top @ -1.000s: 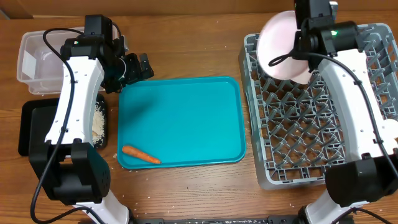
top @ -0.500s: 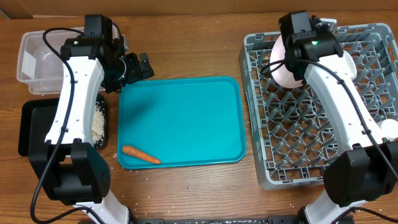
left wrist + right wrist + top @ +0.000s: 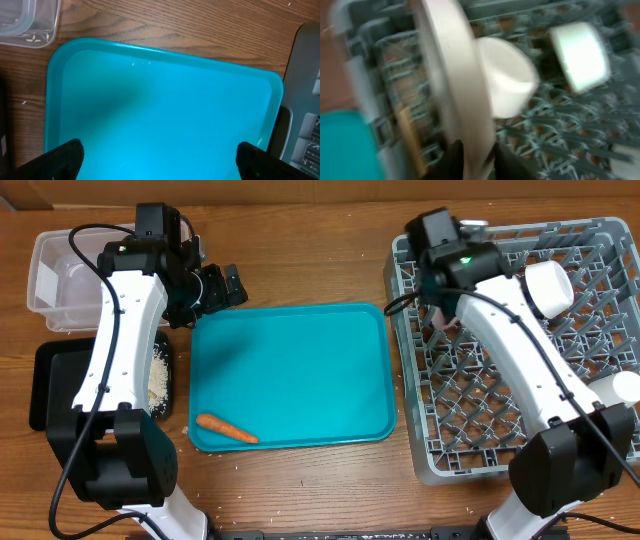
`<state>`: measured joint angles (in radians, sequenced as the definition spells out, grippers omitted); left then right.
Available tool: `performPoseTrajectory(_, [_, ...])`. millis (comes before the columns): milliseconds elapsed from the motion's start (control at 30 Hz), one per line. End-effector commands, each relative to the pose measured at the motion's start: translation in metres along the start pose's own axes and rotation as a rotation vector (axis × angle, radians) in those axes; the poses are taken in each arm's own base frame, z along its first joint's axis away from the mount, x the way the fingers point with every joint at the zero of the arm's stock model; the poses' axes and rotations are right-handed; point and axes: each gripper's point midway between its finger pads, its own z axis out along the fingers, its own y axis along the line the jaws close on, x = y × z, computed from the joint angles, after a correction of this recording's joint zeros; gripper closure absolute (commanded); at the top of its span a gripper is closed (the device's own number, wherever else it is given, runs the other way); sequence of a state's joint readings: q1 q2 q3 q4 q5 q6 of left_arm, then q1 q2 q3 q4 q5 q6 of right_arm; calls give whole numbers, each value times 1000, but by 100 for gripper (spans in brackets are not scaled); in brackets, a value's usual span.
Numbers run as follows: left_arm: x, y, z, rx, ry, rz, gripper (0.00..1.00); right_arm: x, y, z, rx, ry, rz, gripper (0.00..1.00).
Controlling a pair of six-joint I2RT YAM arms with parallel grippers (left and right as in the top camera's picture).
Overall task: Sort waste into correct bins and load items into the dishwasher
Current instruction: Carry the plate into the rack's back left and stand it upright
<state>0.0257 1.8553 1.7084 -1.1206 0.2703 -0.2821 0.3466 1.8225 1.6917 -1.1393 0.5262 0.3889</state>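
My right gripper (image 3: 438, 308) (image 3: 477, 162) is letting go of the rim of a round, pale pinkish-white plate (image 3: 452, 75). The plate is on edge among the pegs at the far left of the grey dish rack (image 3: 430, 450); from overhead only a sliver of the plate (image 3: 448, 323) shows under the arm. A white bowl (image 3: 547, 285) (image 3: 507, 75) and a small white cup (image 3: 625, 387) sit in the rack. My left gripper (image 3: 215, 288) (image 3: 160, 162) is open and empty above the teal tray's far left corner. The orange carrot (image 3: 226, 427) lies at the tray's near left.
The teal tray (image 3: 300, 330) lies between the arms. The clear tub (image 3: 60, 280) stands at the far left. The black tray (image 3: 55, 380) in front of it holds white crumbs (image 3: 157, 375). A wooden stick (image 3: 409, 134) shows at the rack's left edge.
My right arm has swung left and down with the plate, from high over the rack's back to its far left rows, and turned it on edge. The left arm has not moved.
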Motion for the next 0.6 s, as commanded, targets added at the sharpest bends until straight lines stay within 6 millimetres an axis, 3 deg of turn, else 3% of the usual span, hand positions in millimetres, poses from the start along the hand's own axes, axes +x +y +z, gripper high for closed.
performPoseTrajectory(0, [-2, -7, -6, 19, -16, 11, 1, 15, 34, -6, -155, 64, -20, 60])
performPoseTrajectory(233, [-2, -8, -6, 19, -17, 11, 1, 15, 33, -10, -162, 66, -20, 54])
performPoseTrajectory(367, [-2, -7, -6, 18, -17, 11, 0, 7, 28, -24, -180, 29, -2, 53])
performPoseTrajectory(500, [-2, -7, -6, 18, -17, 11, 0, -10, 27, -61, -287, -54, -26, 42])
performPoseTrajectory(567, [-2, -6, -6, 11, -19, 11, 0, -15, 50, -92, -488, -110, -167, 28])
